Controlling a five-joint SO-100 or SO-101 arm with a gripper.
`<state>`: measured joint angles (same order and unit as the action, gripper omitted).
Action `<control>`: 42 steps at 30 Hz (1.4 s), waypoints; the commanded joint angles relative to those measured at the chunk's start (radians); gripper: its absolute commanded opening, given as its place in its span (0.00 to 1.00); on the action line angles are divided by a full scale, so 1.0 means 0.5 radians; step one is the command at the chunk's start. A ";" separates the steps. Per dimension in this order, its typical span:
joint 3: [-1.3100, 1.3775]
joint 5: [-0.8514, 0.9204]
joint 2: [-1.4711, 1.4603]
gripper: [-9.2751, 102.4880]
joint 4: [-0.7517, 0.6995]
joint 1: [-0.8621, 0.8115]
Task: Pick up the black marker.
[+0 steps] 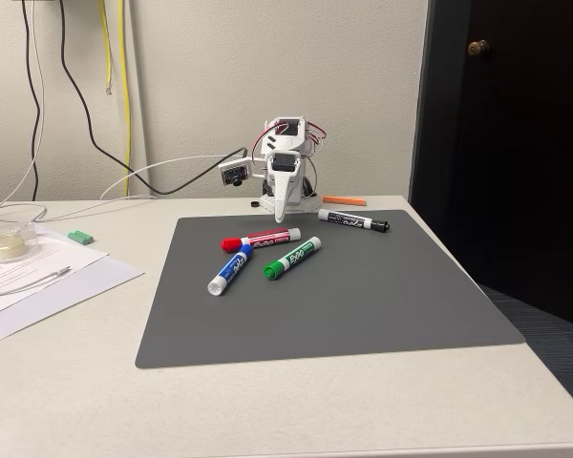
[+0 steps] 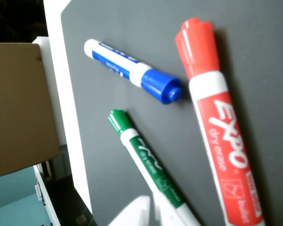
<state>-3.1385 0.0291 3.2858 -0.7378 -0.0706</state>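
four expo markers on a grey mat, the arm folded at the mat's far edge

in the fixed view the black marker (image 1: 353, 221) lies flat near the far edge of the grey mat (image 1: 363, 305), toward its far right corner, black cap pointing right; its label print is too small to read. the gripper (image 1: 282, 212) hangs tip-down at the middle of that far edge, well apart from the black marker, and whether its fingers are apart or together cannot be told. the red marker (image 2: 219, 127) reads "expo dry erase" in white on red in the wrist view, the green marker (image 2: 148, 162) reads "expo dry erase" on green, and the blue marker (image 2: 132, 70) carries a blue label too blurred to read. a white fingertip (image 2: 132, 214) pokes in at the bottom edge of the wrist view, beside the green marker's barrel.
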 commanded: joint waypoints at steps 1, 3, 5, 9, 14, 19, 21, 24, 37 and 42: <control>0.009 -0.012 0.018 0.08 0.003 0.006; 0.009 -0.012 0.018 0.08 0.003 0.000; 0.009 -0.012 0.018 0.08 0.003 -0.009; 0.009 -0.012 0.018 0.08 0.003 -0.021; 0.009 -0.012 0.018 0.08 0.003 -0.021; 0.009 -0.012 0.018 0.08 0.003 -0.021; 0.009 -0.012 0.018 0.08 0.003 -0.021; 0.009 -0.009 0.018 0.08 0.003 -0.021; 0.009 -0.006 0.018 0.08 0.003 -0.018; 0.009 -0.003 0.018 0.08 0.003 -0.015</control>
<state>-3.1385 0.0291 3.2858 -0.7378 -0.0798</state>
